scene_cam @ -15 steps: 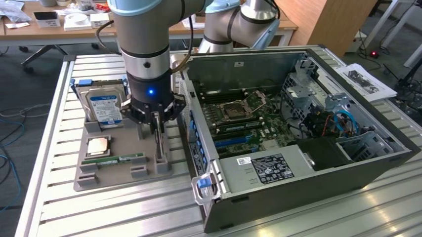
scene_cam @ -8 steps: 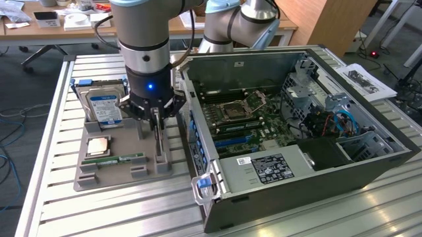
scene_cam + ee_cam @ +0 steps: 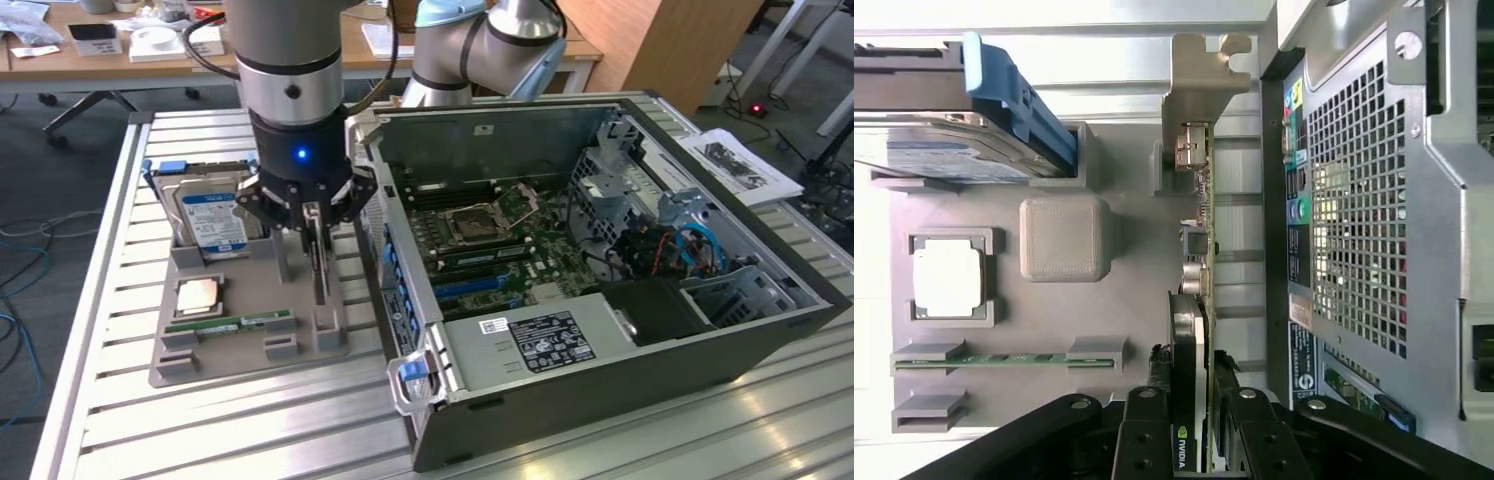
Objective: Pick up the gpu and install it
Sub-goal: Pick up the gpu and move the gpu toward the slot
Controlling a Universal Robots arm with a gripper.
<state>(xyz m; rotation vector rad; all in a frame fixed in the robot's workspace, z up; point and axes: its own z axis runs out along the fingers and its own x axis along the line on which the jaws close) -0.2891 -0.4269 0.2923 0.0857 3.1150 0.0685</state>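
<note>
Gpu (image 3: pixel 1190 320) edge-on, face hidden, jaws clamping one end

The end effector (image 3: pixel 1192 410) is coloured black; the gpu (image 3: pixel 1188 330) is seen as dark, silver at one end. The hard drive (image 3: pixel 214 220) is labelled in blue. The memory stick (image 3: pixel 247 322) is coloured green, the tray (image 3: pixel 227 365) grey, the ribbed counter (image 3: pixel 240 430) silver.

Slatted metal surface (image 3: pixel 200 430) – cluttered wooden desk (image 3: pixel 54 63) behind, tall wooden cabinet (image 3: pixel 674 55) at exterior view's right – grey floor (image 3: pixel 60 160), loose cables (image 3: pixel 20 245).
</note>
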